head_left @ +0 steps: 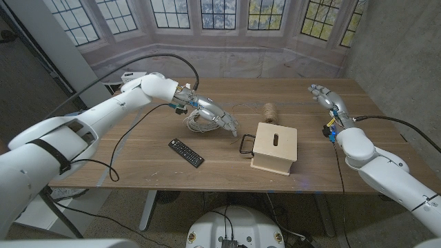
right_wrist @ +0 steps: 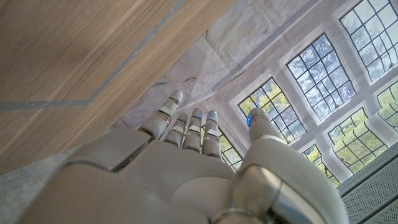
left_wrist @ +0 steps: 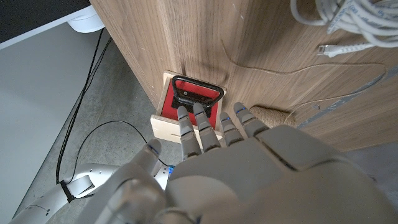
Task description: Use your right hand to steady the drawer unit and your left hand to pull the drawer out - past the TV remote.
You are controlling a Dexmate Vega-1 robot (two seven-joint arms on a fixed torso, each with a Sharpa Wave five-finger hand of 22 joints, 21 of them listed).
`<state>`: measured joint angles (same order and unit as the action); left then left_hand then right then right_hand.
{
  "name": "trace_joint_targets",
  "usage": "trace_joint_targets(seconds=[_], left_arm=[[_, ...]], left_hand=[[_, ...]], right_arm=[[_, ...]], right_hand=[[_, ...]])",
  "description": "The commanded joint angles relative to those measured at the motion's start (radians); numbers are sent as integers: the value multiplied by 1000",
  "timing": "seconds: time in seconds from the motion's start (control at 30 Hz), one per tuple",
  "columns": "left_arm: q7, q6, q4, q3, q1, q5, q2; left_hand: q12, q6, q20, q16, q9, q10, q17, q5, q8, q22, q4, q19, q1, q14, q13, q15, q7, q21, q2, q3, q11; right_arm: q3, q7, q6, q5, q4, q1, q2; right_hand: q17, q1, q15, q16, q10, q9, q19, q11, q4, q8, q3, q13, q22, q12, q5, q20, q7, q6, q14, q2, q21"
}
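Nothing is done yet: the drawer unit (head_left: 275, 146) sits to the right of the TV remote (head_left: 186, 152) (drawer closed). The left hand (head_left: 217, 116) hovers near it, empty, fingers extended; the right hand (head_left: 329, 98) is well away, open.

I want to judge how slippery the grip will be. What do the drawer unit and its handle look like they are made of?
The small pale wooden drawer unit looks like unfinished light plywood: matte, with layered edges in the left wrist view. Its red drawer front looks painted or lined. The black loop handle appears to be thin bent metal with a dark coating, though plastic cannot be ruled out.
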<state>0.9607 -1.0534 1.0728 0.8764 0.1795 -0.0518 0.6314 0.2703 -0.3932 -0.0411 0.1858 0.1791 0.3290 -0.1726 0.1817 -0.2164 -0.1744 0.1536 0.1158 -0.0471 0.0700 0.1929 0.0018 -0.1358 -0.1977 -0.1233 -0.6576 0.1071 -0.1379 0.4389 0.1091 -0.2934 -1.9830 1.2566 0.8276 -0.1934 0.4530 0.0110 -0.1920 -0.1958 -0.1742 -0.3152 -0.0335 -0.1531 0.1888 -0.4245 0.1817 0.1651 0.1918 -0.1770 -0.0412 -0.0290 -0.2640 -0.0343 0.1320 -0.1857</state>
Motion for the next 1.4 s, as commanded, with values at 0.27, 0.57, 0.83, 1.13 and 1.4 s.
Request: trace_joint_targets(seconds=[0.27,0.57,0.83,1.13,1.4], left_arm=[[-1,-24,-16,18,-22,-64,-23],[-25,-41,-41,38,-41,-108,-63],[-27,-42,-51,56,-51,-110,-81],[-61,-54,-52,64,-57,-166,-98],[-95,-63,-44,75,-59,-234,-110]], left_hand=[[-5,-4,4,5,6,-1,-1,11,2,-2,6,-2,17,6,5,6,1,1,2,5,-2],[-11,2,5,3,6,-5,-1,11,8,-3,9,-5,22,5,5,6,-3,2,4,8,-9],[-15,3,4,3,6,-6,-2,11,11,-3,11,-5,25,5,5,7,-1,2,5,11,-5],[-20,6,5,2,6,-12,-2,12,14,-3,13,-7,28,3,5,7,-5,2,5,13,0],[-28,16,5,-2,7,-25,-2,12,19,-3,15,-10,31,-8,5,10,-9,2,4,15,1]], right_arm=[[3,4,61,75,-77,22,25],[7,2,53,103,-87,44,24],[20,-4,54,124,-108,64,31],[25,-17,66,156,-132,75,42],[41,-43,30,147,-129,91,36]], right_hand=[[-1,11,2,-5,4,-5,8,-3,-1,-2,8,3,3,-2,-6,-4,-4,0,6,1,1],[-2,11,1,-6,2,-5,8,-2,0,-1,10,3,3,-1,-5,-5,-4,-3,4,1,0],[-2,11,1,-7,1,-5,8,-2,1,-1,12,3,3,-1,-5,-3,-4,-4,3,1,0],[-2,12,0,-8,1,-5,8,-1,1,-1,14,3,3,-1,-5,-3,-2,-4,3,1,0],[-2,13,0,-8,2,-5,8,-1,1,-1,16,3,2,-1,-5,-3,-3,-5,2,1,-1]])
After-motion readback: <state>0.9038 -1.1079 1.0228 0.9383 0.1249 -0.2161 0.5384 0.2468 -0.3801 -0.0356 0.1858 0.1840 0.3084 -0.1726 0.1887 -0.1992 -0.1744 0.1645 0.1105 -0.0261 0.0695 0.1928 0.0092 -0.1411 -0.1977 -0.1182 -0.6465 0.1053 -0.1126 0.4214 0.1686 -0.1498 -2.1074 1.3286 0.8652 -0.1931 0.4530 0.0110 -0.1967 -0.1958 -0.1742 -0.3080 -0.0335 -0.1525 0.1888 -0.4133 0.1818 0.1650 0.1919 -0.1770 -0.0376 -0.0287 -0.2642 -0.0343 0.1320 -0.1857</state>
